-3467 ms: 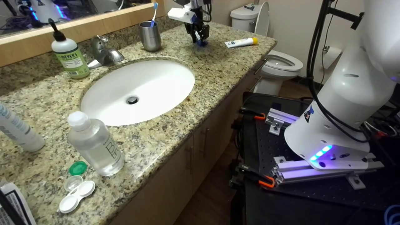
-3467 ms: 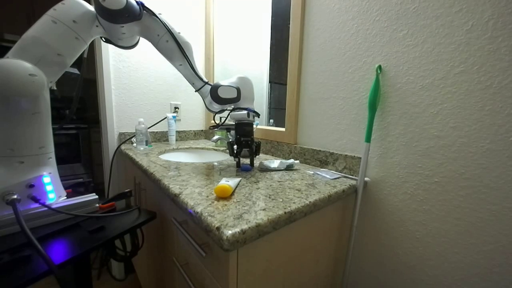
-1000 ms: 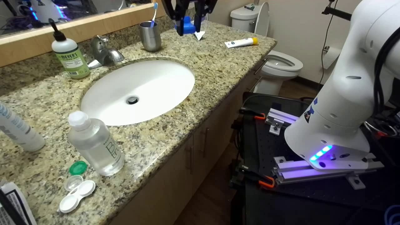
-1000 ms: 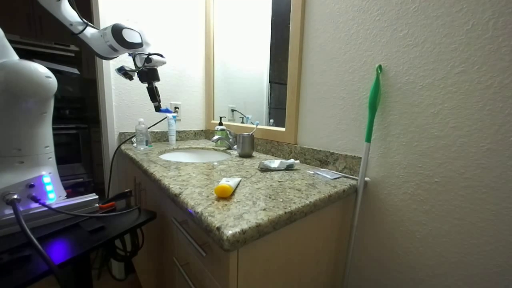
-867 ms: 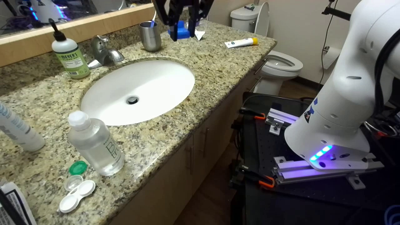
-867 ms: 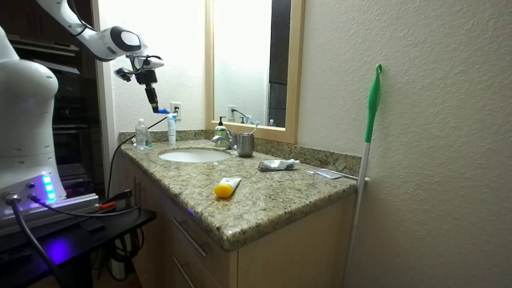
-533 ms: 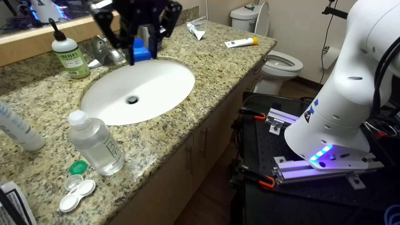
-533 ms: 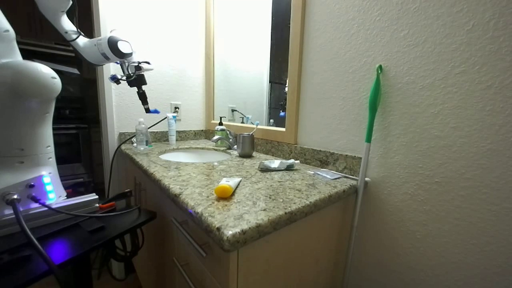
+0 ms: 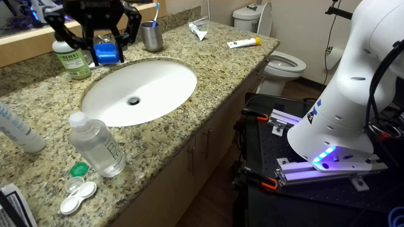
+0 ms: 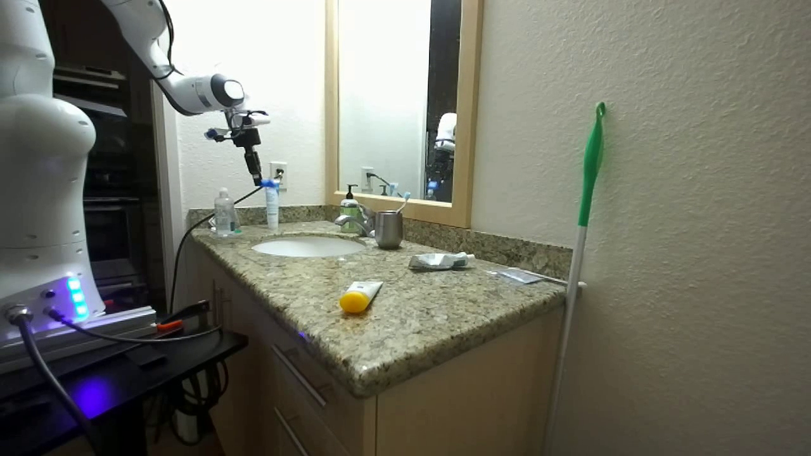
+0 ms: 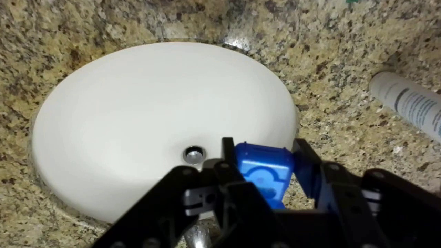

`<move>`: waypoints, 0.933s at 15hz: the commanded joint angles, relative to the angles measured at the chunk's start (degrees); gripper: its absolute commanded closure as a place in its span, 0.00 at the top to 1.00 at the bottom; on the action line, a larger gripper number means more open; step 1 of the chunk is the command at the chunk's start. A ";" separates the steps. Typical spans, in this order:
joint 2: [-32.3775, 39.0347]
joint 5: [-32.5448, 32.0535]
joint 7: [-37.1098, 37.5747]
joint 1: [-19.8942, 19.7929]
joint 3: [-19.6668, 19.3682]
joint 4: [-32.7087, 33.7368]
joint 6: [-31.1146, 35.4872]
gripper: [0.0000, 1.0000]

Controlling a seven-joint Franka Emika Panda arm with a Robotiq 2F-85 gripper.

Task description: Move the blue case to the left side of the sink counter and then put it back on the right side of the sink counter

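The blue case is bright blue with a paler face. My gripper is shut on it and holds it tilted in the air, in front of the soap bottle and tap. In the wrist view the case sits between both fingers, over the basin's edge near the drain; the gripper partly hides its lower part. In an exterior view the case hangs high above the counter, overlapping the top of a standing tube. The sink counter is speckled tan granite with a white oval basin.
A soap bottle, chrome tap and metal cup line the back. A clear bottle, standing white tube and lens case are at the left. A yellow-capped tube and crumpled tube lie right.
The case was at the counter right of the basin, between my fingers. My gripper has lifted it and carried it left across the basin toward the tap and soap bottle.
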 commanded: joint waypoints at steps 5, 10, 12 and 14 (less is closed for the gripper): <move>8.98 -2.47 4.10 2.26 -1.59 6.67 1.83 0.20; 19.00 -6.35 12.66 6.16 -4.11 17.67 4.63 0.20; 22.35 -6.00 15.70 7.67 -6.49 22.19 4.20 0.20; 25.55 -5.58 18.50 8.85 -9.01 26.22 3.42 0.20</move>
